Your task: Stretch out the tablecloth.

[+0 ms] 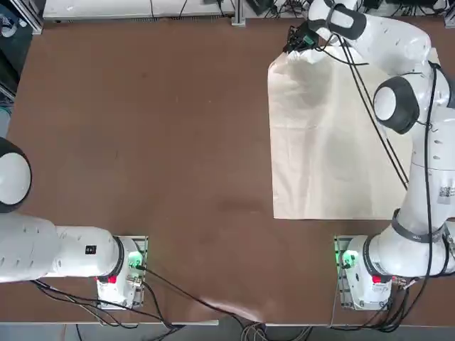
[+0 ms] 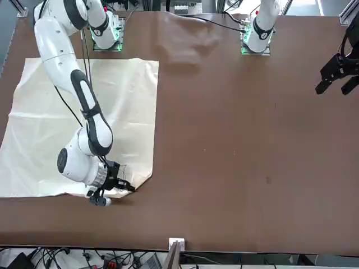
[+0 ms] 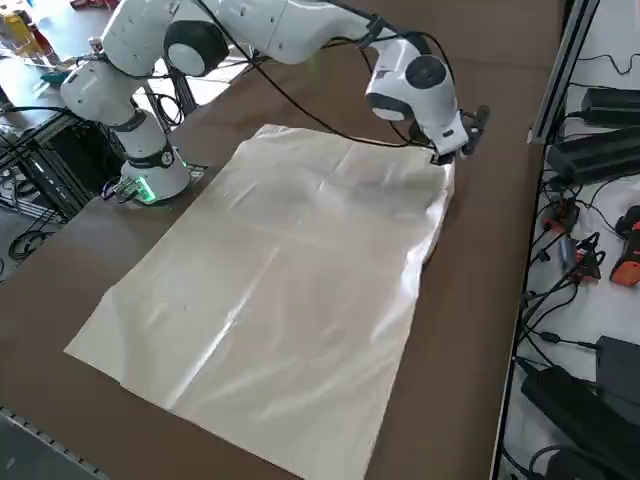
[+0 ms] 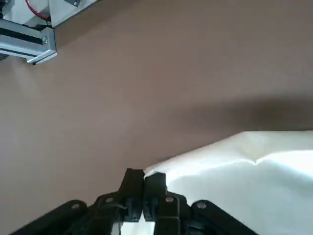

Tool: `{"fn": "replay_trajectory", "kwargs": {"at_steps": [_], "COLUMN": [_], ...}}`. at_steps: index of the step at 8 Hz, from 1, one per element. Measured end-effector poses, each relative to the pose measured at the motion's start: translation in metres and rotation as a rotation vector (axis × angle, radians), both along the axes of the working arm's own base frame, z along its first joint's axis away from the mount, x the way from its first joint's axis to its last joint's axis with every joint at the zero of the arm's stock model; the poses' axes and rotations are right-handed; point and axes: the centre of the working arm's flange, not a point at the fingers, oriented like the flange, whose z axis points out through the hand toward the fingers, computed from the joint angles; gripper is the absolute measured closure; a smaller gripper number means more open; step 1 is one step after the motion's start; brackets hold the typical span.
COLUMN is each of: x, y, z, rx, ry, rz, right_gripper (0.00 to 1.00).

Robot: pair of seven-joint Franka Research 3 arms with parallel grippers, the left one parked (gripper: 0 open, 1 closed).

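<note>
The cream tablecloth [image 1: 334, 142] lies mostly flat on the right half of the brown table, with faint creases; it also shows in the front view [image 2: 73, 123] and the right side view [image 3: 290, 280]. My right gripper [image 1: 290, 48] is at its far corner toward the table's middle, low over the table near the far edge. The fingers are shut on that corner, which rises a little off the table [image 3: 444, 172]. In the right wrist view the black fingertips [image 4: 143, 178] press together with the tablecloth [image 4: 244, 166] edge running right into them. Seen from across the table, the right gripper [image 2: 126, 189] sits at the cloth's tip.
The brown table [image 1: 142, 142] stretches wide and bare to the cloth's left. The right arm's base [image 1: 359, 273] stands just behind the cloth's near edge. An aluminium frame post [image 4: 24, 41] stands at the far edge. Cables and power bricks [image 3: 590, 130] lie beyond the right side.
</note>
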Motion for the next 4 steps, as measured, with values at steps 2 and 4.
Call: {"fn": "replay_trajectory", "kwargs": {"at_steps": [2,4], "x": [0.0011,0.0033], "y": [0.0022,0.0024], "z": [0.0013,0.0009], "rx": [0.0,-0.002], "ry": [-0.003,-0.005], "rz": [-0.003,-0.011], "right_gripper": [0.96,0.96]}}
